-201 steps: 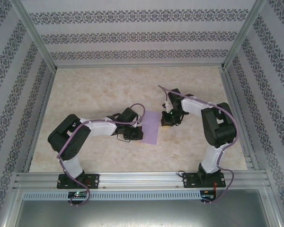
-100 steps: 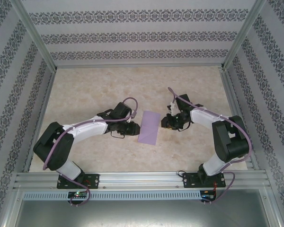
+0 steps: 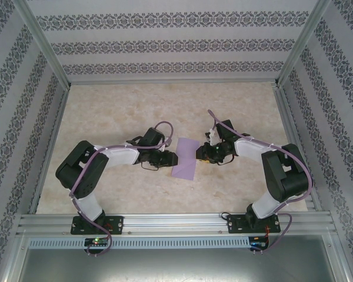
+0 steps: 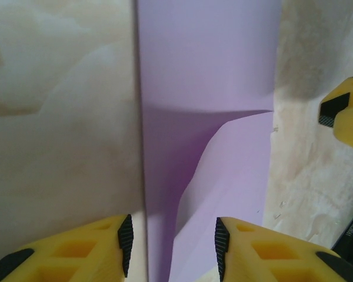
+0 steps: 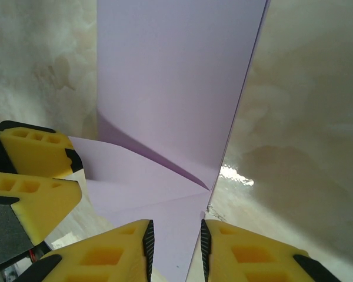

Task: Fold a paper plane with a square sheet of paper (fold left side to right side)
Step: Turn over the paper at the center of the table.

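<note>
— Where's the sheet of paper point(image 3: 185, 160)?
— On the table point(image 3: 117, 117) between my arms, folded in half. It looks flat from above; on the wrist cameras I see its top layer lifting.
— Jaws?
— Left gripper point(image 4: 173, 242) partly apart, right gripper point(image 5: 176, 238) narrower, each astride an edge, unclamped.

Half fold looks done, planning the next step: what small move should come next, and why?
Probably lower the left gripper and press the raised layer flat: the square sheet of paper lies folded in a narrow strip, but its top layer bows up near the open left fingers.
</note>
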Controlling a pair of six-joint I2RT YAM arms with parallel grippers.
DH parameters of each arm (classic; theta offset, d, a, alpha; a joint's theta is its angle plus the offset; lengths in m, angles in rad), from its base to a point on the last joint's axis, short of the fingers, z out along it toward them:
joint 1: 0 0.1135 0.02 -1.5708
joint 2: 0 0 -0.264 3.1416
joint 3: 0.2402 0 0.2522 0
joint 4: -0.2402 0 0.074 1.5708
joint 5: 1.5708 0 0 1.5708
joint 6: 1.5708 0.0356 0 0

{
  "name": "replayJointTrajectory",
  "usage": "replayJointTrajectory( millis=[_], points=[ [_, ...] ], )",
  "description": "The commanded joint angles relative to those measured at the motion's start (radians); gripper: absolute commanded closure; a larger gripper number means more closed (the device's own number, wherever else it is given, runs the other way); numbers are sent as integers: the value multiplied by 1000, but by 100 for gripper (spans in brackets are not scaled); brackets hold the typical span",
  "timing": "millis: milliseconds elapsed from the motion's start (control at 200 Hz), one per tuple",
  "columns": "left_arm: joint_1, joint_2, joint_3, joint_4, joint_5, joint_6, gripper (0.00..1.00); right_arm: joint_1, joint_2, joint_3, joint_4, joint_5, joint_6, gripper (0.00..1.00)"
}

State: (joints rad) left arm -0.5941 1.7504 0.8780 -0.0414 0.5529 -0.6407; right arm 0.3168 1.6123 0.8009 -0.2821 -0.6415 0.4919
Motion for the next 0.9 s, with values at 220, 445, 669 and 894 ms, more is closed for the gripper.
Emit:
replayJointTrajectory(
  millis=[220, 445, 669, 894],
  points=[
    [8, 45, 63, 56, 46, 2, 66, 7, -6, -6, -3, 0, -3, 71],
    [8, 62, 82, 38, 34, 17, 71, 5, -17, -6, -9, -3, -6, 71],
    [8, -1, 65, 1, -21, 51, 97, 2, -26, -24, 54, -54, 38, 68],
    [17, -90, 10, -15, -68, 53, 100, 1, -25, -44, 160, -123, 114, 62]
  ],
)
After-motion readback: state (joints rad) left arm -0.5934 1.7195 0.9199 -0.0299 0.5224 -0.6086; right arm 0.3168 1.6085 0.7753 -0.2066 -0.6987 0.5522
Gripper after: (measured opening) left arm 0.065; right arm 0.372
